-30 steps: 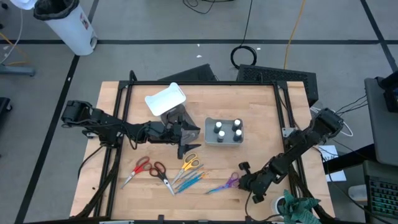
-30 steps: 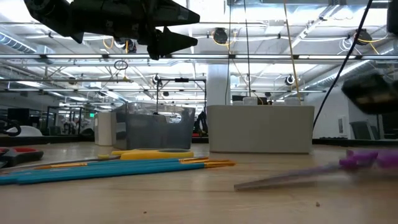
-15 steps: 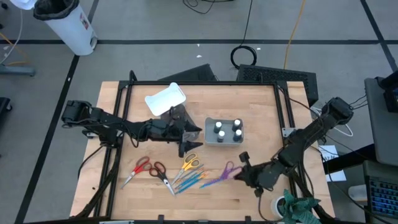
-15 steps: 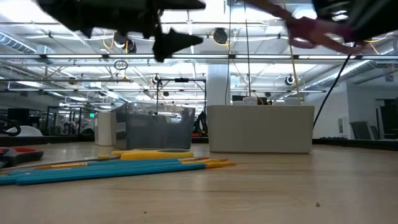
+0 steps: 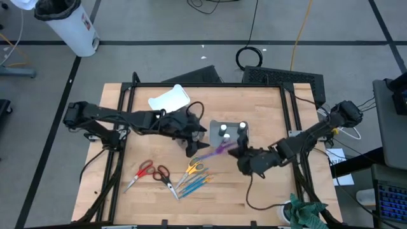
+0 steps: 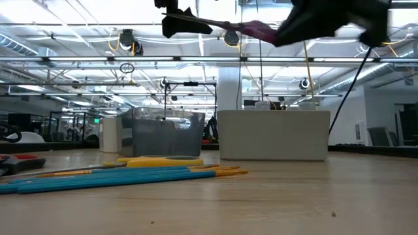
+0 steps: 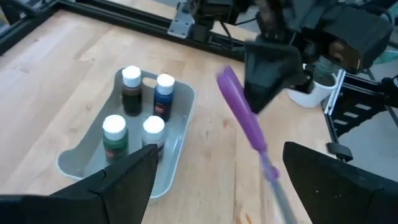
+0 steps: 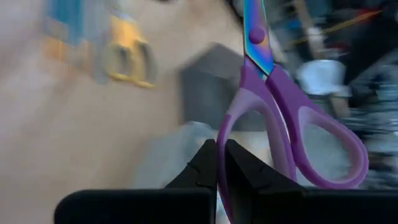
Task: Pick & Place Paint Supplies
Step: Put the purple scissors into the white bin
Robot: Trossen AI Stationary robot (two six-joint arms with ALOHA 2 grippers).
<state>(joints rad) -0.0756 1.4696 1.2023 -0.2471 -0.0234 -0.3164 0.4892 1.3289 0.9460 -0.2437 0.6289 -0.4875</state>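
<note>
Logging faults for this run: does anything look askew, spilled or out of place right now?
Nothing is spilled or damaged. The right gripper holds the purple scissors in the air, blades pointing at the open left gripper. The four bottles stand upright in the grey tray. Brushes lie loosely fanned on the table.

Four bottles (image 5: 233,131) stand in the tray (image 5: 214,142) at the table's (image 5: 267,102) middle. The right gripper (image 5: 239,152) holds scissors (image 5: 218,149) up just before the tray, between both arms. The left gripper (image 5: 194,145) hangs left of the tray. Brushes (image 5: 194,186) and more scissors (image 5: 193,168) lie near the front edge.
</note>
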